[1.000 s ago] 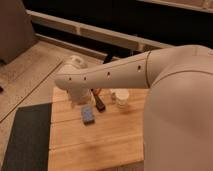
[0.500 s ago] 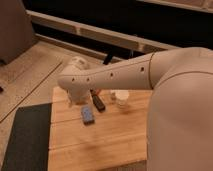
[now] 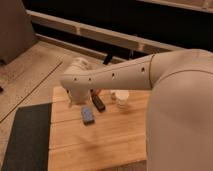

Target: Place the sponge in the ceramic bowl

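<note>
The blue-grey sponge [image 3: 87, 114] lies flat on the wooden table [image 3: 100, 140], left of centre. My white arm reaches from the right across the table's far side. Its gripper [image 3: 76, 98] hangs below the arm's left end, just above and to the left of the sponge, mostly hidden by the arm. The ceramic bowl is out of view, perhaps behind the arm.
A dark oblong object [image 3: 97, 103] lies just right of the sponge. A white cup [image 3: 121, 99] stands further right, under the arm. A dark mat [image 3: 27, 137] borders the table's left edge. Speckled floor and a dark wall lie beyond.
The arm's left end has drifted slightly to the right. The sponge, the dark object and the cup have stayed put.
</note>
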Controlling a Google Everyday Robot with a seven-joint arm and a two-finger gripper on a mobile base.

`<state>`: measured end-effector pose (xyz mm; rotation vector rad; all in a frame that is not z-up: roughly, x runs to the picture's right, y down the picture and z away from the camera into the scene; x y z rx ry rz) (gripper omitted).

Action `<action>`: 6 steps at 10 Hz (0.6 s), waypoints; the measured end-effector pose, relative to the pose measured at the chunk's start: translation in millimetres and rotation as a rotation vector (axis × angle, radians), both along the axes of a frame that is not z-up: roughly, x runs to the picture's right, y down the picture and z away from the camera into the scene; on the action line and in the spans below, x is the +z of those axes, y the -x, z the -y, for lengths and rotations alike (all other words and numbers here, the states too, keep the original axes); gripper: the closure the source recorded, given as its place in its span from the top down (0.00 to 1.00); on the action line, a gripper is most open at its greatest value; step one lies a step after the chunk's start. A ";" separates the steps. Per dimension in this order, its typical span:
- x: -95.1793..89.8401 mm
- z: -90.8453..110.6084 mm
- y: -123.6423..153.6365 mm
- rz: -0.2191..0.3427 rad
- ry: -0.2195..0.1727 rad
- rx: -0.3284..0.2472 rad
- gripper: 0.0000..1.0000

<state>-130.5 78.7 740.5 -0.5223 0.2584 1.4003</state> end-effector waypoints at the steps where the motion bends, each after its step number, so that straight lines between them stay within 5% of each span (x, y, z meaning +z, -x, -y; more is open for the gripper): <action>1: 8.2 -2.4 1.0 0.017 0.017 0.011 0.65; 4: 38.1 -15.8 -2.9 0.047 0.085 0.014 0.65; 6: 56.0 -31.4 -8.3 0.041 0.140 -0.041 0.65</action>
